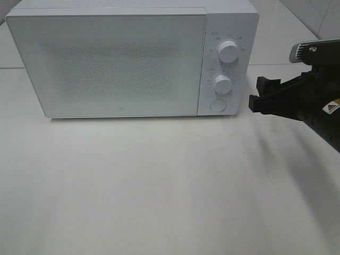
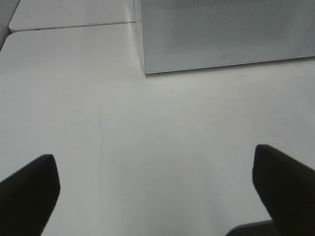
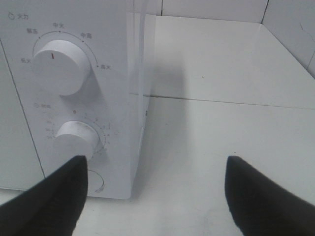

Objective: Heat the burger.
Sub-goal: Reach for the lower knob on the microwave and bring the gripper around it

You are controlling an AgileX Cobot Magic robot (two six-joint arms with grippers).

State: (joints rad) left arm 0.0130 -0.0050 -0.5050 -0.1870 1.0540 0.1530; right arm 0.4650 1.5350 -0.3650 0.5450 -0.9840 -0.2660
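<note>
White table [image 1: 159, 186] w/ seam btwn two tops, pale tiled wall [image 1: 313, 16] behind, soft even light.

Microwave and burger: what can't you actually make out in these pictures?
The microwave interior: in the exterior high view, the shut dotted door hides it.
The burger: in no view; whether it is inside cannot be told.
The left gripper: beyond the exterior high view's edge; the left wrist view shows only its fingertips.
</note>
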